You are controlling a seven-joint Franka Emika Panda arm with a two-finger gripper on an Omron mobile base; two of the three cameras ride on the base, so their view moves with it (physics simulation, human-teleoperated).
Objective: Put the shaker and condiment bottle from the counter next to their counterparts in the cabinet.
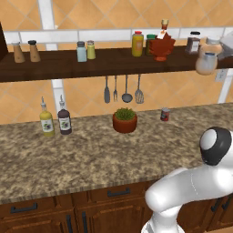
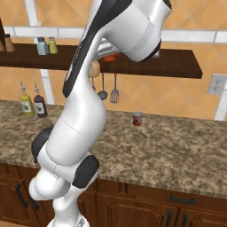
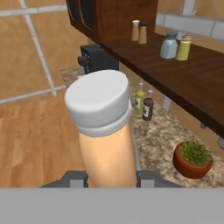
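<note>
The cabinet (image 1: 68, 66) shelf already has the shaker (image 1: 81, 52) parked beside the yellow-green shaker (image 1: 91, 50). The gripper (image 3: 109, 177) is clamped on the condiment bottle (image 3: 105, 135), held up at the shelf's right end. I'd level it out, slide it toward the sauce bottles (image 1: 138, 44) and set it down gently so nothing gets knocked over.

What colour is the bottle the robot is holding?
Peach-orange condiment bottle with a pale grey-white cap, clearest in the hand view.
</note>
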